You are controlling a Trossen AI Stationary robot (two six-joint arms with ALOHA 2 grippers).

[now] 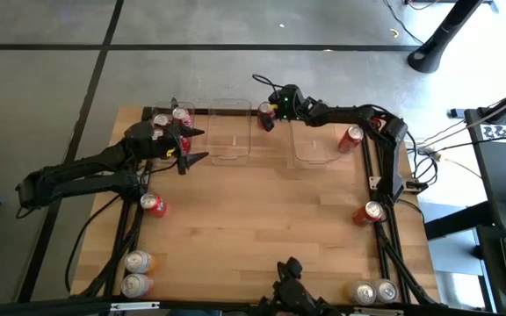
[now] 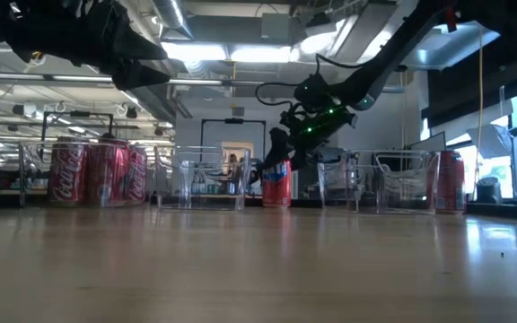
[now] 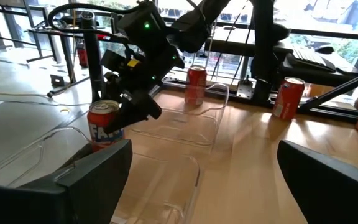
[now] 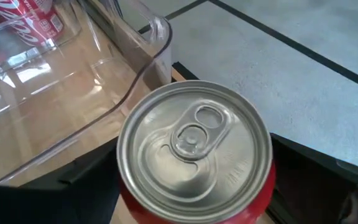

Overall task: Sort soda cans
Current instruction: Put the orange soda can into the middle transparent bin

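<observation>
1. Wooden butcher-block table (image 1: 262,228) on a grey floor with dark seams, seen from above. Three clear bins sit along its far edge: the left bin (image 1: 176,118) holds red cans, the middle bin (image 1: 231,132) is bare, and the right bin (image 1: 319,140) is empty, with one red can (image 1: 351,138) just outside its right end. The right gripper (image 1: 267,114) stands open around a red can (image 1: 266,111) between the middle and right bins. The left gripper (image 1: 196,145) hovers open beside the left bin. Loose cans stand near the table's edges: one red (image 1: 154,204), another red (image 1: 369,212), two silver (image 1: 136,272) and two more silver (image 1: 373,292).
2. Level with the table, a bright workshop with ceiling lights shows behind. The can under the right gripper (image 2: 276,166) stands upright on the wood.
3. From the left wrist, windows and dark frames show beyond the table; the right gripper (image 3: 126,118) straddles the can (image 3: 104,124).
4. From the right wrist, the can's silver top (image 4: 194,149) fills the view, between dark fingers (image 4: 328,186).
</observation>
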